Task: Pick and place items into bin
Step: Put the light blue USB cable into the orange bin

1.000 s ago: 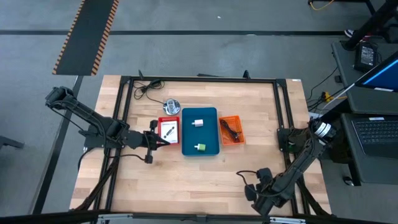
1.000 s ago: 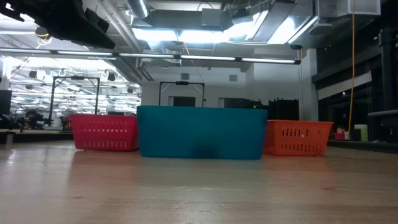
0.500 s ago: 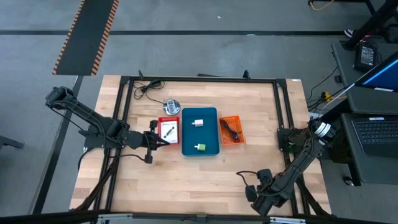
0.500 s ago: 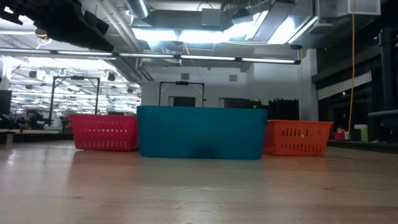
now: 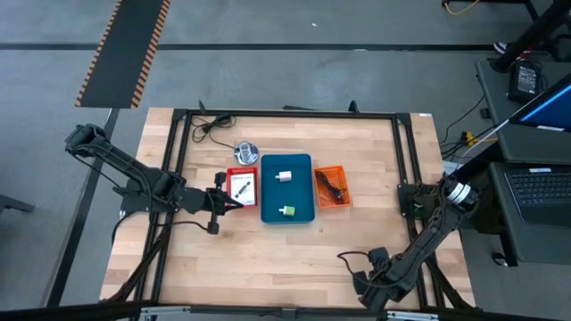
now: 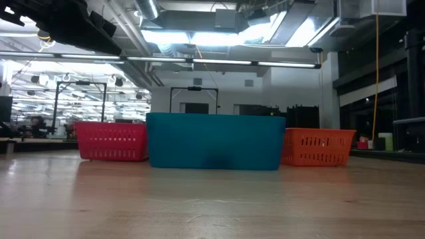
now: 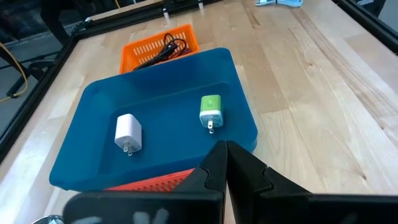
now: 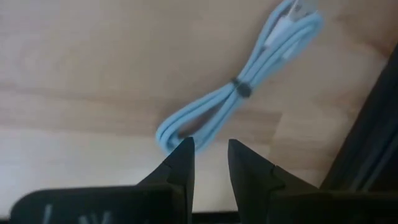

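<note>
A blue bin (image 5: 287,188) stands mid-table with a white charger (image 7: 129,132) and a green charger (image 7: 210,111) lying in it. To its left, a red basket (image 5: 242,185) holds white cards. To its right, an orange basket (image 5: 330,187) holds a black cable (image 7: 166,45). My left gripper (image 7: 224,149) is shut and hovers at the red basket's left edge. My right gripper (image 8: 209,152) is open by a narrow gap near the table's near edge. Its fingers stand just short of the looped end of a coiled light-blue cable (image 8: 239,93) that lies flat on the wood.
A shiny silver round object (image 5: 246,152) sits behind the red basket, and a loose black cable (image 5: 210,125) lies near the far left corner. A black metal frame (image 5: 178,160) borders the table. In the low view the three containers stand in a row, with the blue bin (image 6: 214,141) in the middle.
My right arm has shifted a little toward the table's near edge. The left arm and all the objects have stayed where they were.
</note>
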Controlling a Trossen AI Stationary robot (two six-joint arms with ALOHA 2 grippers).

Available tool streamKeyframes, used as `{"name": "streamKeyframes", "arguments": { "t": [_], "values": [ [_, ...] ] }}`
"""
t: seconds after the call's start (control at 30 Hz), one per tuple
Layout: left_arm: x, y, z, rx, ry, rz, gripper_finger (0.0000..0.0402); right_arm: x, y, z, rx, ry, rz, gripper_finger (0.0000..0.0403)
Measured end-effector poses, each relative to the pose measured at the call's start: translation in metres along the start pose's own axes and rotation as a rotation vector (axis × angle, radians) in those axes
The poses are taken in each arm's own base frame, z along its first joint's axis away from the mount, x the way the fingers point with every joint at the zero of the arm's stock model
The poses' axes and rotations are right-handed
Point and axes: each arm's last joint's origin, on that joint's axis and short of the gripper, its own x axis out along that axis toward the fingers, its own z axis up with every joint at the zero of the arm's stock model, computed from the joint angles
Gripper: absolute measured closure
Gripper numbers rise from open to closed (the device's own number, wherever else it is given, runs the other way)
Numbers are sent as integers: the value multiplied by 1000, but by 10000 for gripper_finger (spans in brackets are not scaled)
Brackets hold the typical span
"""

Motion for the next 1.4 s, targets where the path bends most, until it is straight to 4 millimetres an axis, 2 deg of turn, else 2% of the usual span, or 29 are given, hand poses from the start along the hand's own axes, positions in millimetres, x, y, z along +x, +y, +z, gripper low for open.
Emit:
{"name": "streamKeyframes", "arguments": {
  "t": [0.4,0.83,1.4],
  "values": [
    [0,0,0,-27,0,0,400,1,-1,-1,-3,-18,-1,325],
    [0,0,0,-27,0,0,398,23,7,-2,6,-47,-47,325],
    [0,-1,0,-45,2,-26,398,34,18,-2,7,-69,16,325]
  ]
}}
